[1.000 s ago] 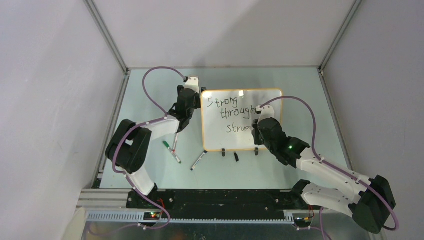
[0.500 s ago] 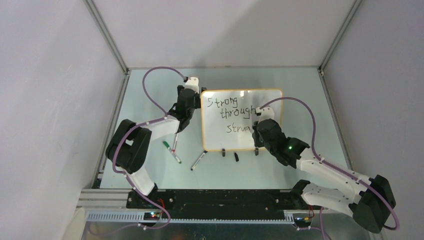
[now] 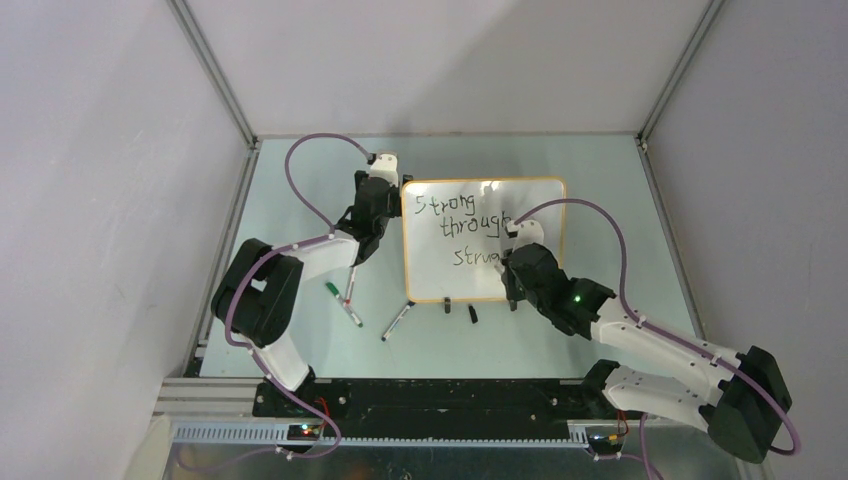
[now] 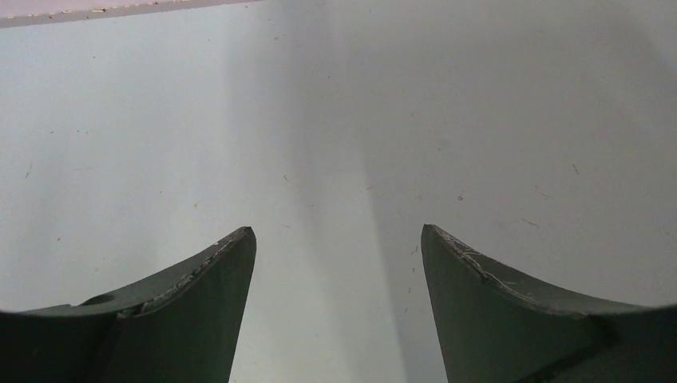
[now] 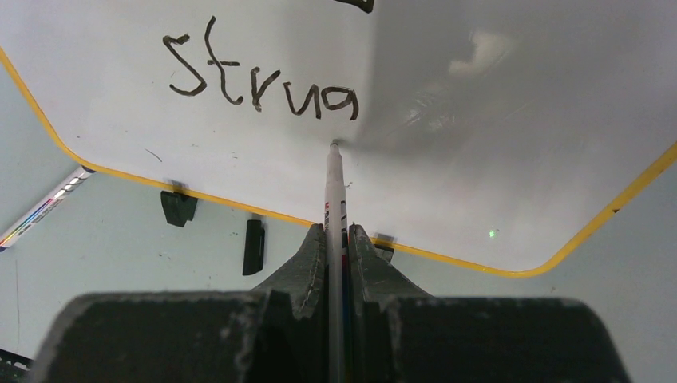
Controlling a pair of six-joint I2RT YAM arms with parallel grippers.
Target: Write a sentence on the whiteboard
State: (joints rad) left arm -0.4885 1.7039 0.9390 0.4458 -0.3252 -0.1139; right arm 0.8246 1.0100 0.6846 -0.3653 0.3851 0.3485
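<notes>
at the centre of the top view the whiteboard (image 3: 432, 275) stands propped up on the pale green table (image 3: 300, 200). its sentence (image 3: 462, 218) reads "strong", "through" and a partial third line, "strug". the right gripper (image 5: 336, 236) is clamped on a white marker (image 5: 334, 187), whose tip sits at the board just below the last letter. the left gripper (image 4: 337, 233), jaws wide apart and holding nothing, sits beside the board's upper-left corner.

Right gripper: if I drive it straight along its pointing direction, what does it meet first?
The whiteboard. The right gripper's marker tip is at or just off the bare surface below the sentence's last letter; contact is unclear.
</notes>
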